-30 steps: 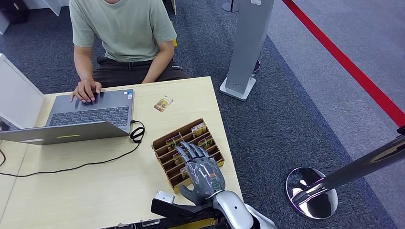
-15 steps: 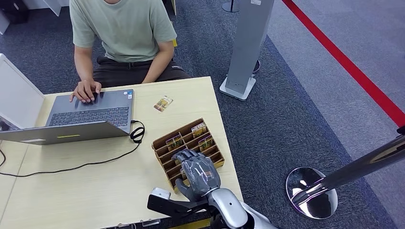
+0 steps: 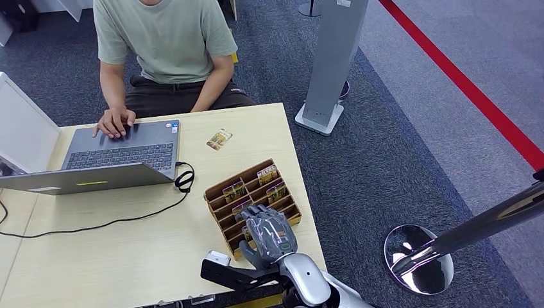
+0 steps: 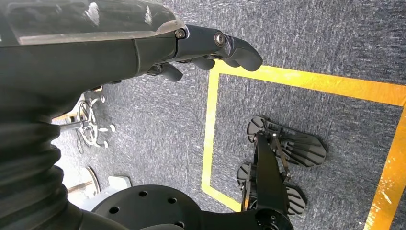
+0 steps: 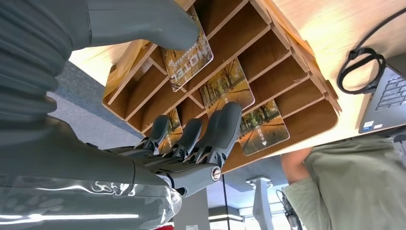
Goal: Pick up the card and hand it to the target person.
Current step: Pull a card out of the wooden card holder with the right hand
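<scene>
A wooden card box point(image 3: 217, 191) stands near the table's right edge, with several picture cards point(image 3: 267, 173) upright in its slots. My right hand point(image 3: 270, 233) lies over the box's near end, fingers curled down into it. In the right wrist view the thumb point(image 5: 158, 21) presses on one tilted card point(image 5: 191, 60), while the dark fingers point(image 5: 225, 122) curl against other cards in the box point(image 5: 292, 72); a grip does not show. Another card point(image 3: 219, 138) lies flat on the table before the seated person point(image 3: 167, 38). My left hand point(image 4: 210, 45) hangs over the carpet, holding nothing.
An open laptop point(image 3: 122, 151) sits at the left with the person's hand on it, and a black cable point(image 3: 96, 225) loops across the table. A grey post point(image 3: 333, 58) and a chrome stanchion base point(image 3: 418, 258) stand on the carpet to the right.
My right hand's fingers were stretched flat over the box a second ago; they have curled down into it and the hand has lowered slightly.
</scene>
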